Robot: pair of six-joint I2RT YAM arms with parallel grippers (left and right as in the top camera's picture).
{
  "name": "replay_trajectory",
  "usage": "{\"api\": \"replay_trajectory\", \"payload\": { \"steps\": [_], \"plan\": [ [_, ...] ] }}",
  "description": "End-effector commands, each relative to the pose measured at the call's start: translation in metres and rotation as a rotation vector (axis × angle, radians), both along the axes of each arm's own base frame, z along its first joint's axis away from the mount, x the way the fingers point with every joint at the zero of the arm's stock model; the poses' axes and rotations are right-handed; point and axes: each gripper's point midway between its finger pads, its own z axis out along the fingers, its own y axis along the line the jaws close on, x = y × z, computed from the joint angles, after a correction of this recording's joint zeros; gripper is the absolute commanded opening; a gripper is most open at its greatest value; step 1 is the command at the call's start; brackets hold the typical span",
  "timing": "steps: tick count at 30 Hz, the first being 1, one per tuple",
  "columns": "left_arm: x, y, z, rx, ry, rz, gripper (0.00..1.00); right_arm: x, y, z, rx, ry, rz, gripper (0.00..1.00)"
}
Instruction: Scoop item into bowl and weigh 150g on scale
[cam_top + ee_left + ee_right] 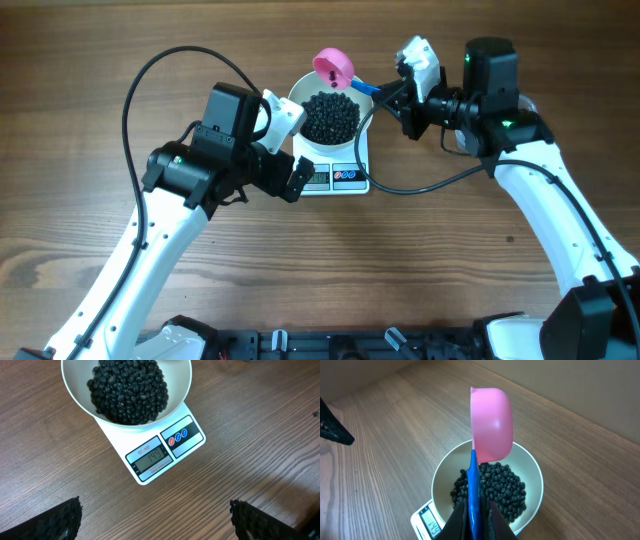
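Beans (330, 117) sit in the bowl (80, 395) just ahead of and below your right jaws, which clench the handle (473, 485) of the pink scoop (492, 422); your left jaws stand released.

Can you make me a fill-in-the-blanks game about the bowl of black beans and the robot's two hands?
1. The bowl of black beans sits on the white ____.
2. The right hand is shut on the blue handle of a ____ scoop.
3. The left hand is ____ and holds nothing.

Missing words: scale; pink; open.
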Motion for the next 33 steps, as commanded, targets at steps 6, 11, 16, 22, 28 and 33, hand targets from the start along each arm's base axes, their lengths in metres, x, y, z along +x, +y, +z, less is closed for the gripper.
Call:
{"api": "replay_trajectory", "payload": {
  "steps": [6,11,16,22,28,33],
  "plan": [
    [0.0,-0.005,0.008,-0.015,-0.022,-0.026,1.0,0.005,0.004,0.006,0.063,0.04,-0.034,0.04],
    [0.0,-0.005,0.008,-0.015,-0.022,-0.026,1.0,0.005,0.004,0.006,0.063,0.039,-0.034,0.04],
    [0.0,-0.005,0.008,-0.015,-0.021,-0.026,1.0,0.005,0.004,0.006,0.063,0.039,-0.035,0.04],
    [0.0,-0.005,0.008,-0.015,-0.022,-0.026,1.0,0.006,0.004,0.007,0.113,0.111,-0.081,0.04],
    [0.0,-0.005,0.008,-0.015,-0.022,-0.026,1.0,0.008,0.004,0.01,0.201,0.225,-0.157,0.04],
    [0.0,-0.005,0.008,-0.015,-0.022,-0.026,1.0,0.01,0.003,0.012,0.248,0.281,-0.199,0.04]
  ]
}}
